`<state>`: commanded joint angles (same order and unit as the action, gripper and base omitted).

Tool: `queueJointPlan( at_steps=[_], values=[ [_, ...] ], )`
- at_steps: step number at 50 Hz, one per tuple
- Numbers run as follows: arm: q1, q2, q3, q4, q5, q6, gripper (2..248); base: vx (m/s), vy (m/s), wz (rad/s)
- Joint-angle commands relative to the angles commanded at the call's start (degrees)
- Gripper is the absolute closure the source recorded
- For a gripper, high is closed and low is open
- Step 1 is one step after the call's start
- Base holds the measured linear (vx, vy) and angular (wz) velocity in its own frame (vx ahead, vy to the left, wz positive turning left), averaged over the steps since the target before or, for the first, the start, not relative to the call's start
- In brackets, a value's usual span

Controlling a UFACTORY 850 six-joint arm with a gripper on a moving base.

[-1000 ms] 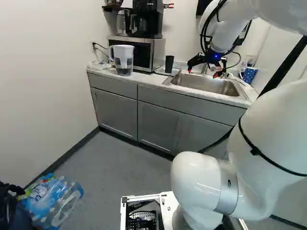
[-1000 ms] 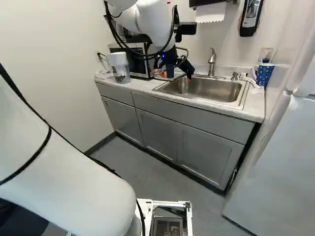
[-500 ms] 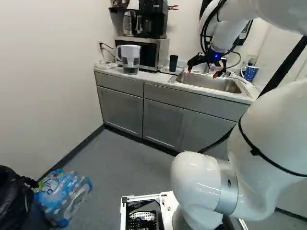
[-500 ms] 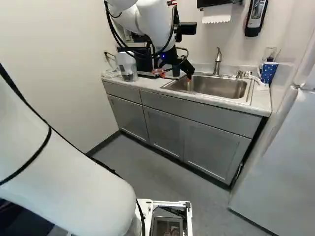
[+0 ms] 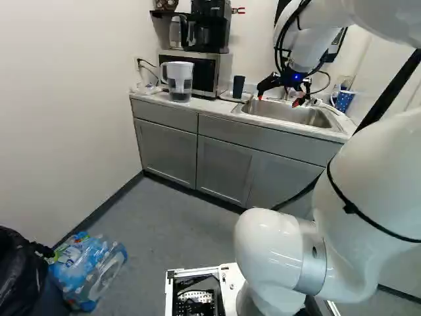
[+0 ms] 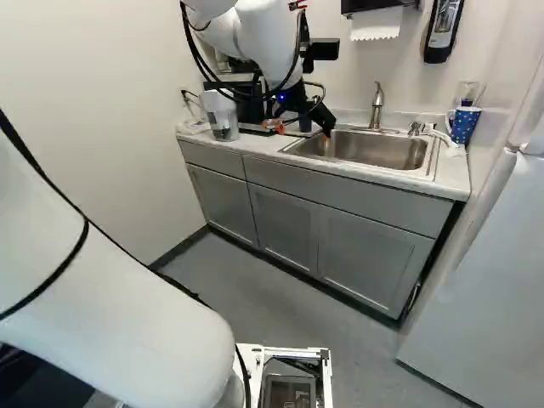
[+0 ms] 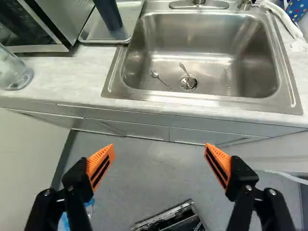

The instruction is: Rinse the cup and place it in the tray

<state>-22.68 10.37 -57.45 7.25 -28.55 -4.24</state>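
The big white arm (image 5: 375, 191) fills the right side of the left base view. Gray cupboards (image 5: 230, 178) run across the middle of that view. A tall white door (image 6: 476, 297) is at the lower right of the right base view. The shiny sink (image 7: 211, 43) sits in the light counter (image 7: 62, 72). The microwave (image 5: 202, 69) is at the upper middle of the left base view, and the plastic bottles (image 5: 89, 270) are at its lower left. The clear pitcher (image 5: 179, 78) stands just beside the microwave. The black gripper (image 5: 278, 100) is at the upper right of that view, and its orange fingers (image 7: 100, 166) are spread wide apart, let go. The tray (image 7: 132, 14) is beside the sink, and the dark cup (image 7: 109, 13) stands upright in it. The dotted cup (image 6: 463, 125) is at the upper right of the right base view. Two little spoons lie in the sink near the drain.
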Motion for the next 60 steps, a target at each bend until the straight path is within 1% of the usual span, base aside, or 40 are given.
queueJointPlan(
  at_steps=[15, 30, 45, 60],
  values=[
    [0.2, 0.0, 0.4, -0.1, 0.6, 0.0, 3, 0.0, 0.0, 0.0],
    [0.8, 0.2, 1.7, -0.2, 2.6, 0.1, 3, 0.0, 0.0, 0.0],
    [1.8, 0.4, 4.1, -0.6, 6.1, 0.3, 3, 0.0, 0.0, 0.0],
    [3.2, 0.8, 7.4, -1.0, 11.1, 0.6, 3, 0.0, 0.0, 0.0]
  ],
)
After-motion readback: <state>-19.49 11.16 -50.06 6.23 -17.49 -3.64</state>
